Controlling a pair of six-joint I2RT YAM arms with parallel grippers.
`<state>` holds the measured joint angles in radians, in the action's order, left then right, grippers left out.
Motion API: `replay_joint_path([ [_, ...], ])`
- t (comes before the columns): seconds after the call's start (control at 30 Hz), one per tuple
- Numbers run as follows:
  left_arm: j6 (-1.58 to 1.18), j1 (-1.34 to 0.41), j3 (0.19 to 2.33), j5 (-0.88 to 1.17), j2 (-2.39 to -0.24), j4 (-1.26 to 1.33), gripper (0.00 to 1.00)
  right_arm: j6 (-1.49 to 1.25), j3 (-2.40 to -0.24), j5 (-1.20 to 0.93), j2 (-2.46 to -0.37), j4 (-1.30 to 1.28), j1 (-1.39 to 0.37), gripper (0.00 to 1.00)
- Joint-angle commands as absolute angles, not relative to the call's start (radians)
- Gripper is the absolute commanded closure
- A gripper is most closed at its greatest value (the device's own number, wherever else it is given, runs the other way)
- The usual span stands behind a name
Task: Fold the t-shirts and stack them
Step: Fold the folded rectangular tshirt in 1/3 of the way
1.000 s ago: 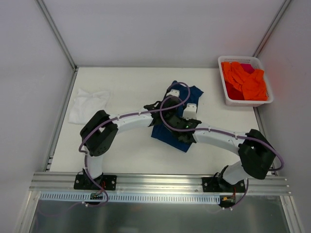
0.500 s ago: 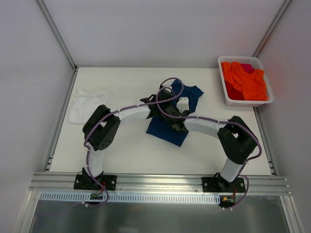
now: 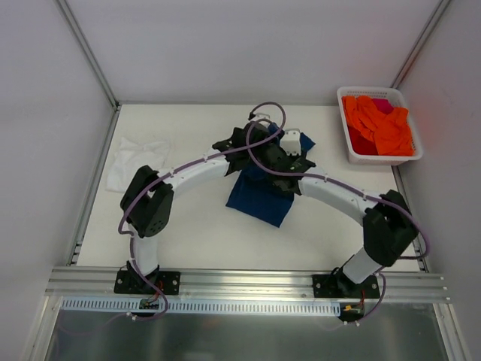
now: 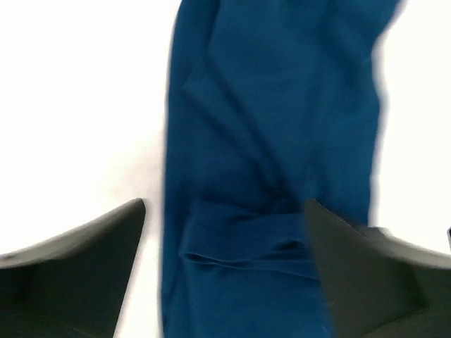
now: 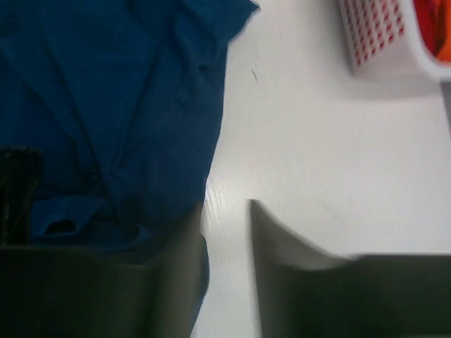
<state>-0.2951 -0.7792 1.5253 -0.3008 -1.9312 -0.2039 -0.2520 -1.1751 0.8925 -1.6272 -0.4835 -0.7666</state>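
The navy blue t-shirt (image 3: 259,199) lies folded into a long strip in the middle of the table, its far end (image 3: 305,143) showing past the wrists. Over that far end hovers my left gripper (image 3: 259,135). In the left wrist view it (image 4: 224,211) is wide open, with the navy cloth (image 4: 268,105) lying loose beneath it. My right gripper (image 3: 294,150) is beside it. In the right wrist view it (image 5: 227,204) stands open over bare table, at the right edge of the navy shirt (image 5: 113,105). The white t-shirt (image 3: 135,162) lies folded at the far left.
A white basket (image 3: 379,158) of orange cloth stands at the back right, and its wall (image 5: 380,42) shows in the right wrist view. The two arms arch inward and meet over the middle of the white table (image 3: 195,233). Walls enclose the table on three sides.
Both grippers have opened and let go of the navy shirt. Both wrists have moved toward the far side of the table, and the shirt now lies flat.
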Motion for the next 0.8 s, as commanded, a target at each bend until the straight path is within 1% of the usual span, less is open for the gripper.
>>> replay_joint_path([
  [0.0,-0.316,-0.819,1.499,-0.241,-1.769,-0.170,0.41,-0.183,-1.223,0.838,-1.479,-0.433,-0.782,0.89],
  [0.03,-0.352,-0.821,1.444,-0.244,-1.753,-0.172,0.82,-0.199,-1.194,0.772,-1.464,-0.433,-0.782,1.00],
  [0.07,-0.374,-0.821,1.412,-0.244,-1.740,-0.175,1.00,-0.199,-1.181,0.729,-1.442,-0.433,-0.782,1.00],
  [0.13,-0.420,-0.825,1.327,-0.213,-1.706,-0.173,1.00,-0.201,-1.155,0.599,-1.436,-0.414,-0.781,0.99],
  [0.27,-0.491,-0.841,1.206,-0.196,-1.677,-0.170,1.00,-0.254,-1.057,0.456,-1.450,-0.328,-0.782,0.99],
  [0.5,-0.600,-0.847,1.043,-0.181,-1.672,-0.109,1.00,-0.308,-1.017,0.356,-1.569,-0.212,-0.782,0.99],
  [0.77,-0.629,-0.847,0.999,-0.134,-1.730,-0.022,1.00,-0.321,-1.060,0.339,-1.643,-0.199,-0.782,1.00],
])
